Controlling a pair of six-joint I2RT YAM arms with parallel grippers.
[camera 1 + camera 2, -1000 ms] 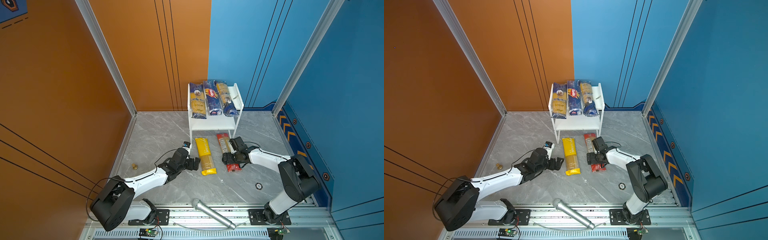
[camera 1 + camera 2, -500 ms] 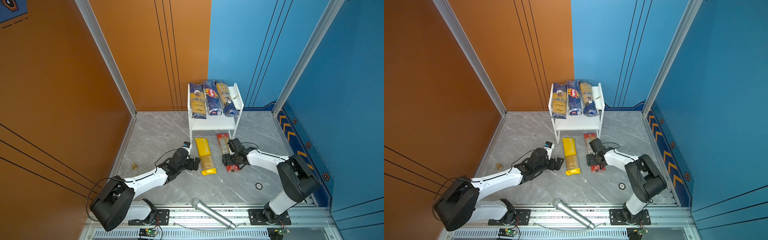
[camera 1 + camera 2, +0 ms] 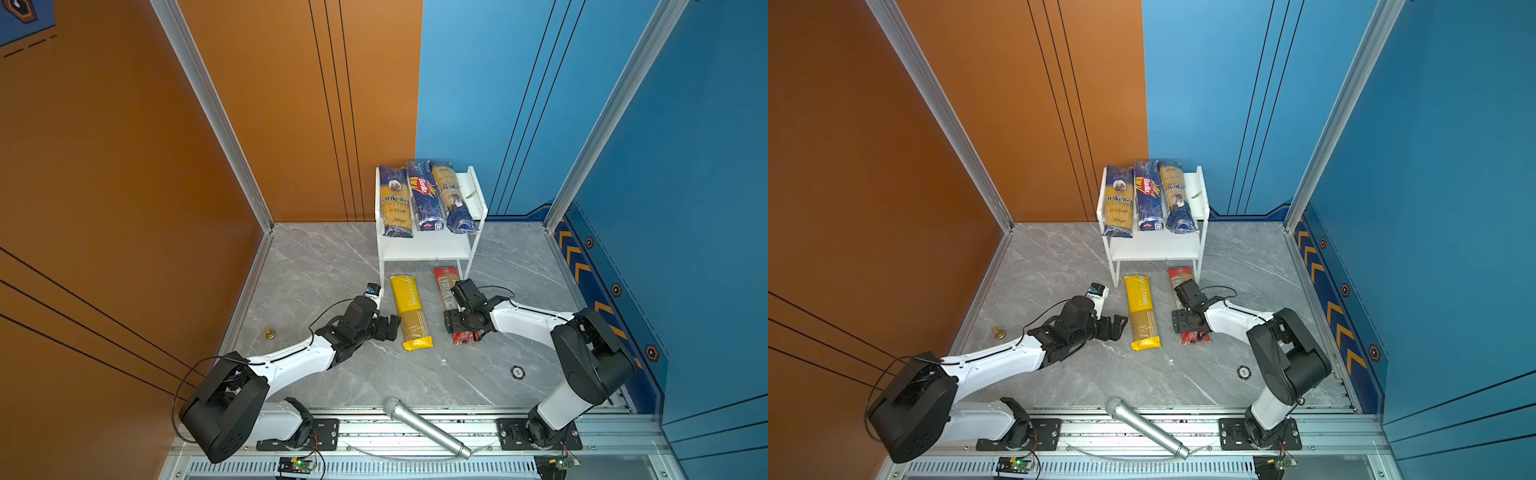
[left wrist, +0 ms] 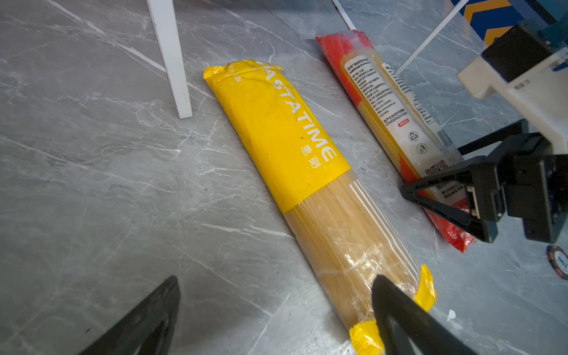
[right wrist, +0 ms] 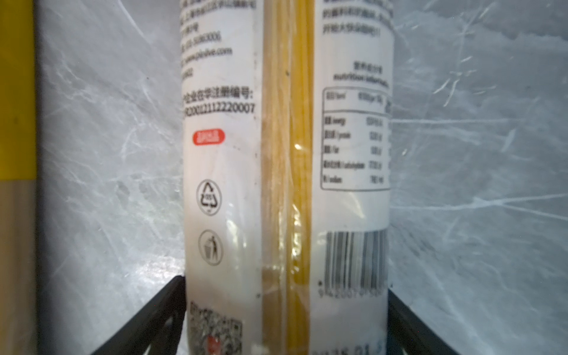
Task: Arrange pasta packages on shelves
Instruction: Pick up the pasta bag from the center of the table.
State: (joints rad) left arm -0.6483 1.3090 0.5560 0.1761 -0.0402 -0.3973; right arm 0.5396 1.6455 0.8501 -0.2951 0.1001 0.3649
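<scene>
The white shelves point(image 3: 424, 249) point(image 3: 1158, 251) stand at the back, with three pasta packages on the top board: a blue-and-yellow one point(image 3: 397, 203), a dark blue Barilla point(image 3: 424, 195) and another blue-and-yellow one point(image 3: 453, 199). A yellow package point(image 3: 409, 307) point(image 4: 292, 138) and a red-and-clear package point(image 3: 446, 282) point(image 5: 282, 153) lie on the floor in front. My right gripper point(image 3: 461, 326) point(image 5: 284, 307) straddles the red-and-clear package, open, its fingertips right at the bag's two sides. My left gripper point(image 3: 388, 328) point(image 4: 276, 310) is open beside the yellow package's near end, one finger point(image 4: 399, 307) over that end.
A silver microphone point(image 3: 428, 428) lies across the front rail. A round chip point(image 3: 516, 372) point(image 4: 559, 261) sits on the floor to the right, a small brass object point(image 3: 269, 332) by the left wall. A shelf leg point(image 4: 172, 61) stands close to the yellow package.
My right gripper has shifted a little along the red-and-clear package and its jaws have narrowed toward the bag's sides. The left arm has not moved.
</scene>
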